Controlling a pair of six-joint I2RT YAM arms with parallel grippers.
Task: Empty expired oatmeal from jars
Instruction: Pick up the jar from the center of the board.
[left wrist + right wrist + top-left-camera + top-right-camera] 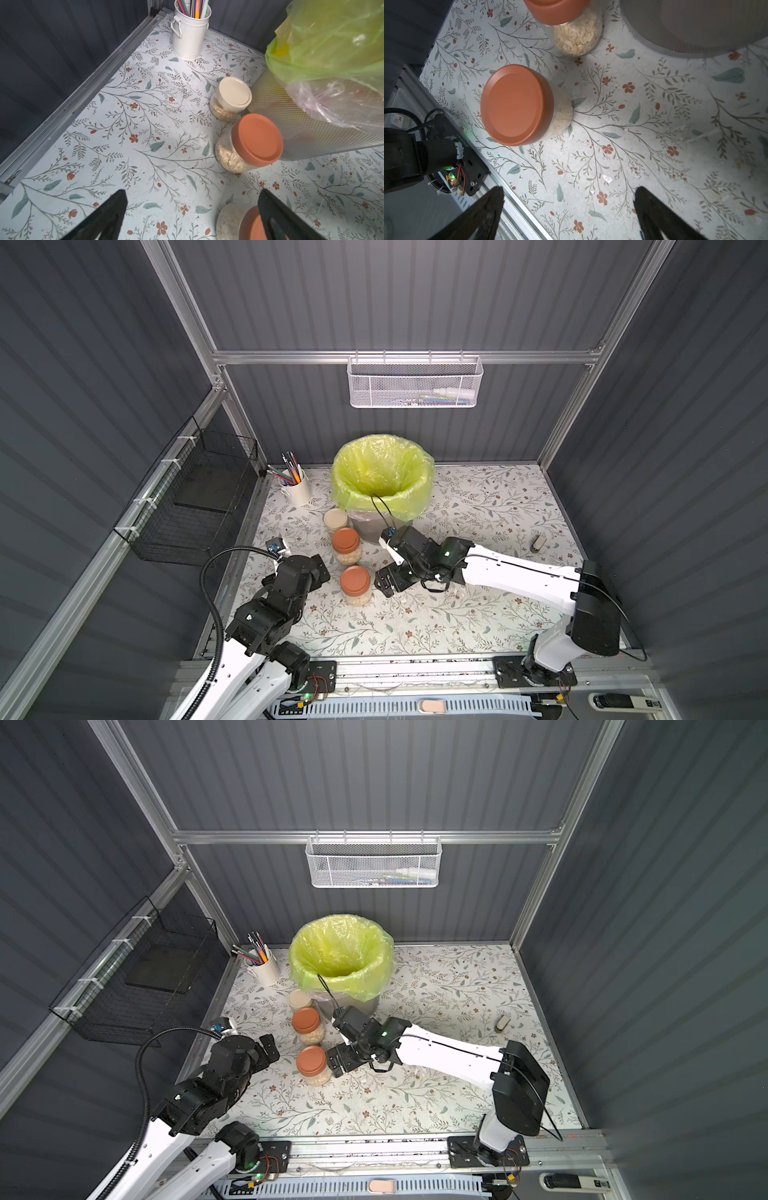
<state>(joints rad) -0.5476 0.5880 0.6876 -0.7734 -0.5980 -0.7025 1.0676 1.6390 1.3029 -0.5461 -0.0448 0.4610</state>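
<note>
Oatmeal (576,39) fills the lower part of all 3 jars (346,545), which stand upright in a row on the floral tabletop (478,506), lids up, long axis vertical, beside the grey bin (365,529) with its yellow-green bag (382,477). Only the left wrist view shows flakes under the cream lid (233,94); in both top views that jar is nearly all lid. The right wrist view shows the nearest terracotta lid (517,104) and pale crumbs on the tabletop, but not the cream lid. The left tool (192,199) is spread wide and empty, 1 finger hiding part of the nearest jar in its own view. The right tool (569,197) is also spread and empty, near that jar
</note>
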